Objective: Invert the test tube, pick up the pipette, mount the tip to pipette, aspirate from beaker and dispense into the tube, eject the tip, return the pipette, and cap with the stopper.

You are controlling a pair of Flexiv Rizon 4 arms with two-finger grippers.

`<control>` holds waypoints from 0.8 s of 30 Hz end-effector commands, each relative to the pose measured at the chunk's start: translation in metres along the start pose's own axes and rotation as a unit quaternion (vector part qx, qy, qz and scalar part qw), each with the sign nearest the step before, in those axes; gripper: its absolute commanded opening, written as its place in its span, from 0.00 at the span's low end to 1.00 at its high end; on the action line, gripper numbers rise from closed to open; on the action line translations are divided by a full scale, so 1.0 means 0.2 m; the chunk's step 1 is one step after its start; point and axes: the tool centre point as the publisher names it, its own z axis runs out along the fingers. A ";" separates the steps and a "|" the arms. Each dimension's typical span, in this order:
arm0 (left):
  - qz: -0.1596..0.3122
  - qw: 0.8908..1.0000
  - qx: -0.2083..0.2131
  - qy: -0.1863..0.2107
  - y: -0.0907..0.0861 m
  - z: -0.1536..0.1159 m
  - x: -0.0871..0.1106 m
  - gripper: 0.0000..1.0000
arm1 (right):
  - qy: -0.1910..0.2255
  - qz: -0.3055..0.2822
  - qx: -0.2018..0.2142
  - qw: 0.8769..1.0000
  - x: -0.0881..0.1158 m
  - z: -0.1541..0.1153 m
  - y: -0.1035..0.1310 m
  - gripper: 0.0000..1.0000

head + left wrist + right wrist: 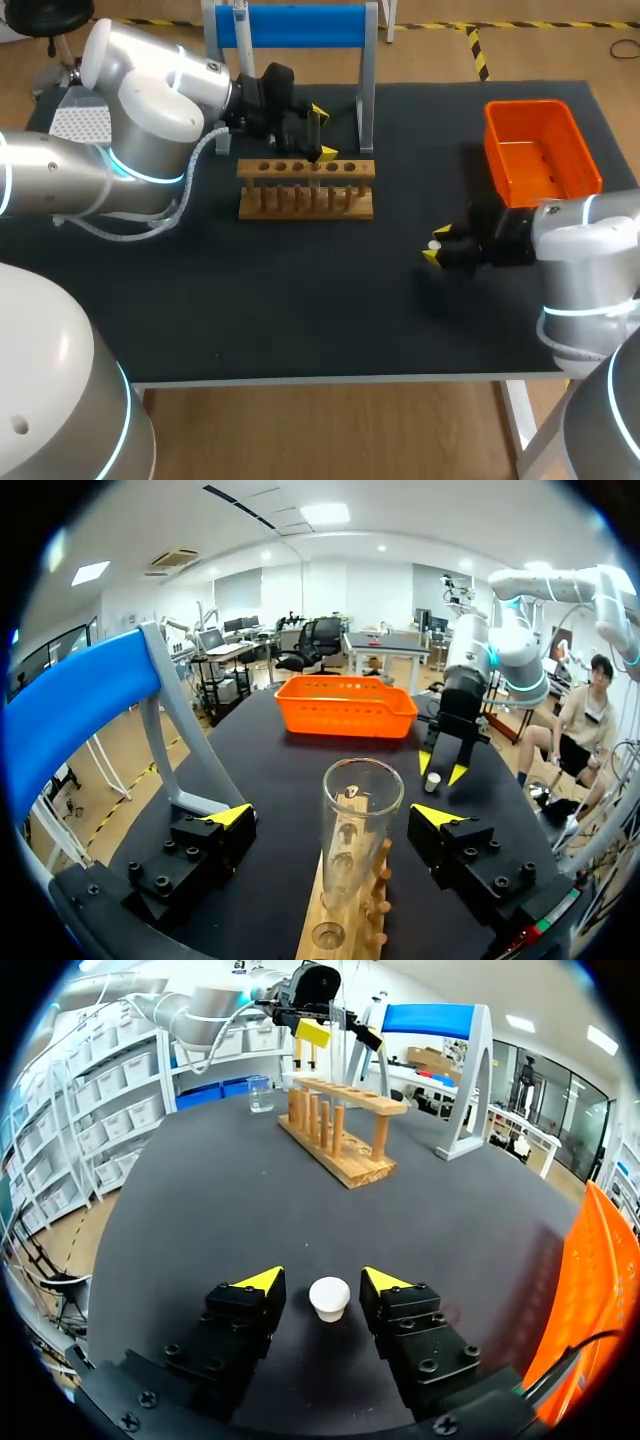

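With left gripper [335, 814] spread around upright test tube [362, 830] in rack [305, 200], right gripper [322, 1280] parted around stopper [329, 1298], neither touching.

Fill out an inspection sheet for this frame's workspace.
Surface: black table, no spills seen.
Job's things: test tube upright in the wooden rack, mouth up; white stopper on the table; beaker beyond the rack; blue stand at the back; pipette not made out.
Clutter: orange bin.
Grippers: left gripper open around the tube; right gripper open, stopper between its fingers.
Cables: grey hose looped along the left arm.
Surroundings: a seated person, shelves, desks and chairs.
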 end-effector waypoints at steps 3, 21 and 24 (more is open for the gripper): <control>0.000 1.000 -0.001 0.001 0.00 0.00 0.00 1.00 | -0.002 0.000 -0.001 1.000 -0.01 0.01 0.00 0.48; 0.000 1.000 -0.001 0.001 0.00 0.00 0.00 1.00 | -0.002 0.003 -0.001 1.000 -0.02 0.02 0.00 0.40; 0.000 1.000 -0.001 0.001 0.00 0.00 0.00 1.00 | -0.003 0.003 -0.001 1.000 -0.02 0.02 -0.01 0.39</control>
